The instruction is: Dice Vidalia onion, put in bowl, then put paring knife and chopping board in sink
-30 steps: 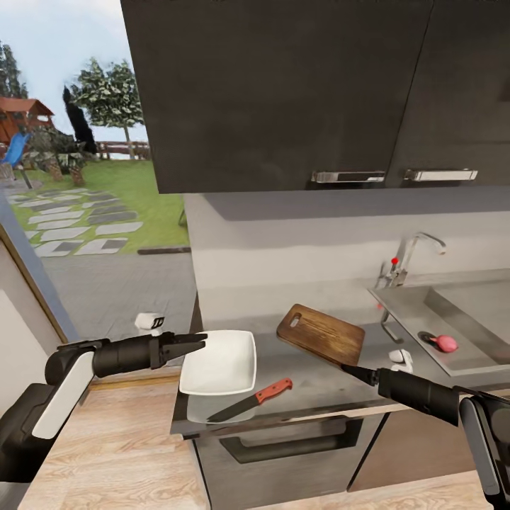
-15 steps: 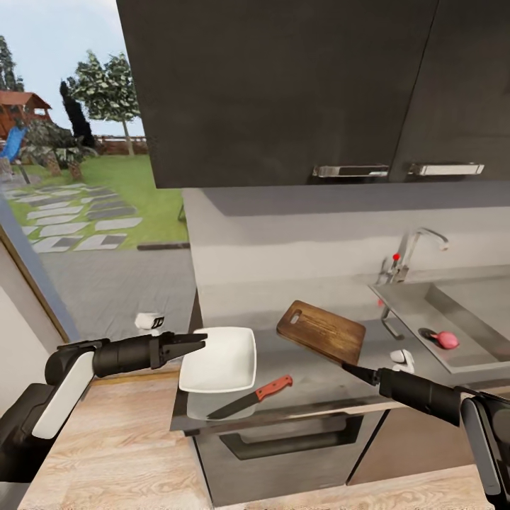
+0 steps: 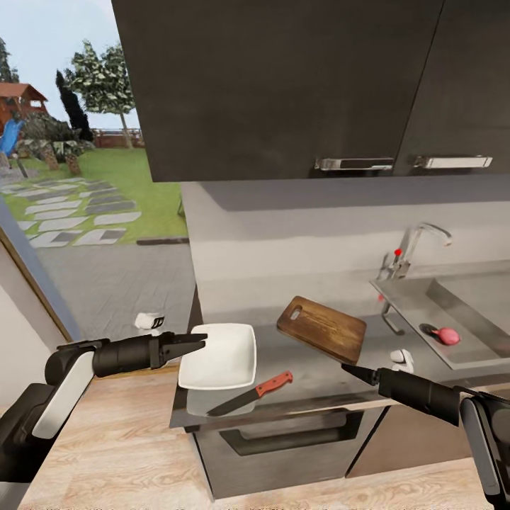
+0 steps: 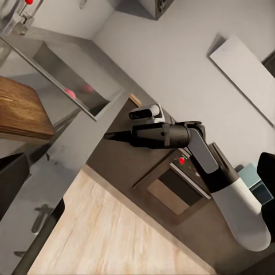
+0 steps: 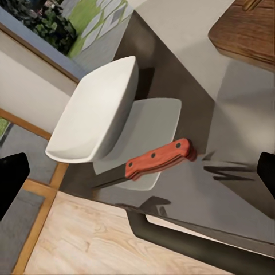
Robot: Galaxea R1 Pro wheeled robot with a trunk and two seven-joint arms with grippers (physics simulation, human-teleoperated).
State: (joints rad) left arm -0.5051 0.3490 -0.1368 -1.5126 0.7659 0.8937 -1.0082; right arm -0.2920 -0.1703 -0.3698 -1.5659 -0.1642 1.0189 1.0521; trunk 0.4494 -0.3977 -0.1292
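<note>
A white bowl (image 3: 219, 356) sits at the left end of the grey countertop (image 3: 319, 386). The paring knife (image 3: 255, 394), red handle to the right, lies by the front edge next to the bowl (image 5: 94, 117). Right of the bowl, the brown chopping board (image 3: 322, 329) lies diagonally. The pinkish onion (image 3: 448, 336) rests by the drain in the sink (image 3: 471, 361) at far right, and is a pink spot (image 4: 70, 93) in the left wrist view. My left gripper (image 3: 200, 341) hovers open at the bowl's left rim. Open too, my right gripper (image 3: 348, 368) is near the board's front corner, right of the knife (image 5: 157, 160).
Dark wall cabinets (image 3: 283, 85) hang over the countertop. A chrome faucet (image 3: 414, 248) stands behind the sink. Below the counter is a grey front with a dark handle (image 3: 297, 439). A glass wall to a garden (image 3: 71, 177) is at the left, over wooden floor (image 3: 120, 453).
The whole view has shifted slightly, so the camera moved. Both arms keep the same pose, and the bowl, knife, board and onion stay where they were.
</note>
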